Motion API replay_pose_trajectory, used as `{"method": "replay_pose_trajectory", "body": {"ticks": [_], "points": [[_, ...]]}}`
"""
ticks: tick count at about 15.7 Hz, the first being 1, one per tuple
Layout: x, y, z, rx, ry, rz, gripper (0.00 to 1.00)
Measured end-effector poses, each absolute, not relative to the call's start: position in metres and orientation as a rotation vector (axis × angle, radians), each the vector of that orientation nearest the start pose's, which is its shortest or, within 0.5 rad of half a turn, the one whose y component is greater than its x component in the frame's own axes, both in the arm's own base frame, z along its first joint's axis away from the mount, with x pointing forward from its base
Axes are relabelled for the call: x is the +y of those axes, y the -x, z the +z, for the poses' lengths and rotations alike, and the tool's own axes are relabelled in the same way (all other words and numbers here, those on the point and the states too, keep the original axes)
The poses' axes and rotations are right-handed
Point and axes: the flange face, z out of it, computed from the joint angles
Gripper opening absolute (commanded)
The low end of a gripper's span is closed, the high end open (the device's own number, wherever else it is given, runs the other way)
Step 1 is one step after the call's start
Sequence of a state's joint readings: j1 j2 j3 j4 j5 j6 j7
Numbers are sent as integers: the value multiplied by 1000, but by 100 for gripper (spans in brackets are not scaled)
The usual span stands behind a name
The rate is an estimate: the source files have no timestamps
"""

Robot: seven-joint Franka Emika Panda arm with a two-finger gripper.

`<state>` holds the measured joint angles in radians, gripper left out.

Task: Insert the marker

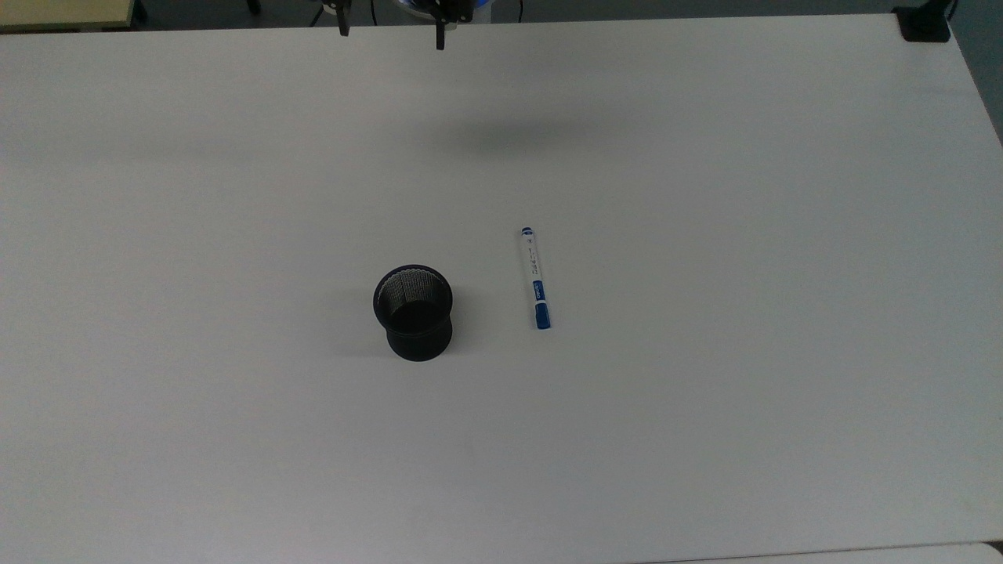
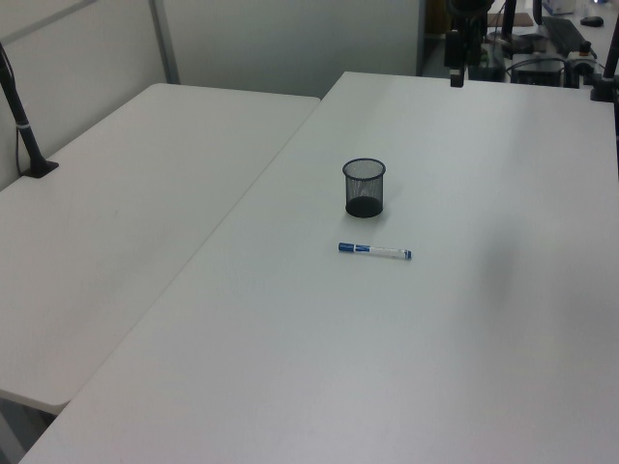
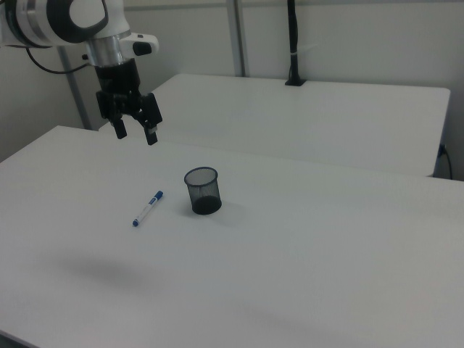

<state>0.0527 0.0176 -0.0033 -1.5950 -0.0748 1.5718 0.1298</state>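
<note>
The marker (image 1: 535, 277) lies flat on the white table (image 1: 705, 407), white barrel with its blue cap toward the top view's bottom. The black mesh cup (image 1: 414, 312) stands upright just to the marker's left in the top view, mouth open. In the right view the marker (image 3: 147, 209) lies left of the cup (image 3: 202, 190). My gripper (image 3: 136, 133) hangs open and empty well above the table, behind and left of both in the right view. At the top view's upper edge the gripper (image 1: 392, 31) shows its two fingers far apart. The left view shows the cup (image 2: 364, 187) and marker (image 2: 374, 251).
A second white table (image 3: 326, 109) adjoins behind, with a black clamped post (image 3: 293, 43) on it. Another black clamp (image 1: 925, 23) sits at the top view's upper right corner. The arm's shadow (image 1: 509, 137) falls on the table beyond the marker.
</note>
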Motion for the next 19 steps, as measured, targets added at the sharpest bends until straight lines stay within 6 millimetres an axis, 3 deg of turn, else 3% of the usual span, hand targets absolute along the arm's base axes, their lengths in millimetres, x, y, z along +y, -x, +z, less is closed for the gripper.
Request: {"method": "replay_pose_trajectory", "body": {"ticks": [12, 16, 19], "points": [[23, -564, 602, 113, 3215, 7, 100], [38, -592, 577, 66, 3203, -117, 100], [61, -619, 541, 18, 3184, -189, 100]]}}
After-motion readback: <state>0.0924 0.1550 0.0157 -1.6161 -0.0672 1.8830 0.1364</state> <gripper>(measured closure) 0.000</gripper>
